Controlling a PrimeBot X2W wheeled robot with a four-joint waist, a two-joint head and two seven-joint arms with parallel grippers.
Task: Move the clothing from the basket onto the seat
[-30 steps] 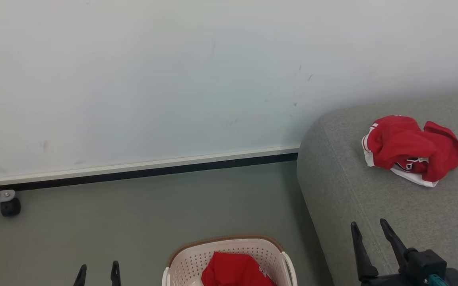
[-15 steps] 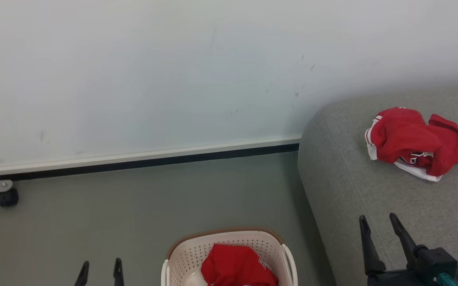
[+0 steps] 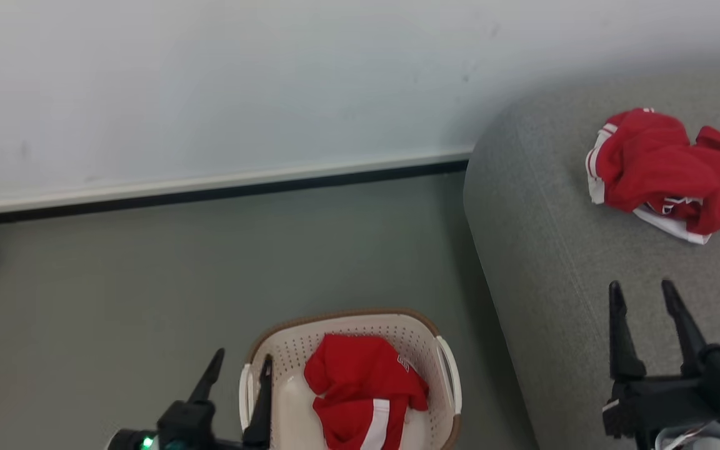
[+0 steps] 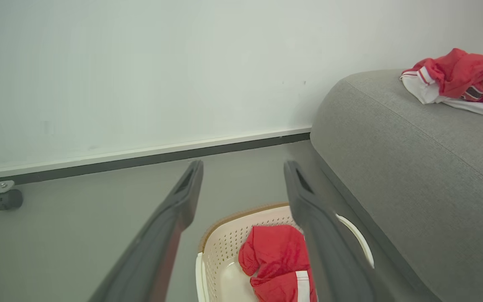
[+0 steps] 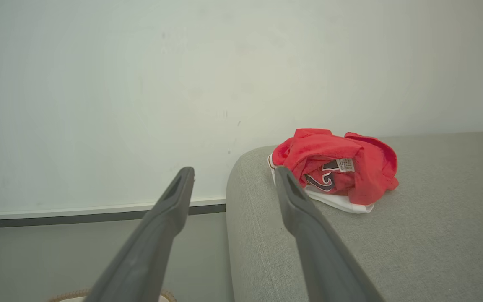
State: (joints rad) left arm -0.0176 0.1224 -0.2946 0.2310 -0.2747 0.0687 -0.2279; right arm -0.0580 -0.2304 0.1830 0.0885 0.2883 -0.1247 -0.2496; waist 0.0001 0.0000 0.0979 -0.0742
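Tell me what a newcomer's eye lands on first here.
Bright red stands out: one crumpled garment on the grey seat at right, a second garment in the cream basket on the floor. The left pincer and right pincer stand open, empty.

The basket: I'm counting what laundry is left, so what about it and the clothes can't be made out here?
The basket's near side: cut off by the bottom edge in head and left wrist views; the left gripper's finger crosses its right side there.
Anything beneath the red garment inside: hidden by that garment.
The crumpled garment on the seat: emblem partly folded under; tag print too small, right wrist view.
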